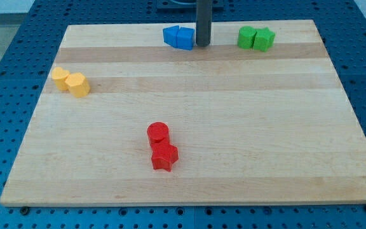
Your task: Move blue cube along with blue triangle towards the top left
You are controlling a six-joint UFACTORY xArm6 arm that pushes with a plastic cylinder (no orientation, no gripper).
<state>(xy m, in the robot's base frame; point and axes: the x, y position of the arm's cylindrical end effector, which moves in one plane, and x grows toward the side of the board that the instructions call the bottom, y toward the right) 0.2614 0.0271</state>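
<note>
Two blue blocks sit touching near the top edge of the wooden board (234,127), a little left of centre. The left one (170,35) looks like the blue triangle, the right one (185,38) like the blue cube. My tip (203,44) stands just to the right of the blue cube, touching it or very nearly so. The dark rod rises straight up out of the view's top.
Two green blocks (255,38) sit together at the top right. Two yellow blocks (70,81) sit at the left edge. A red cylinder (158,132) and a red star-like block (164,156) sit at the bottom centre. Blue perforated table surrounds the board.
</note>
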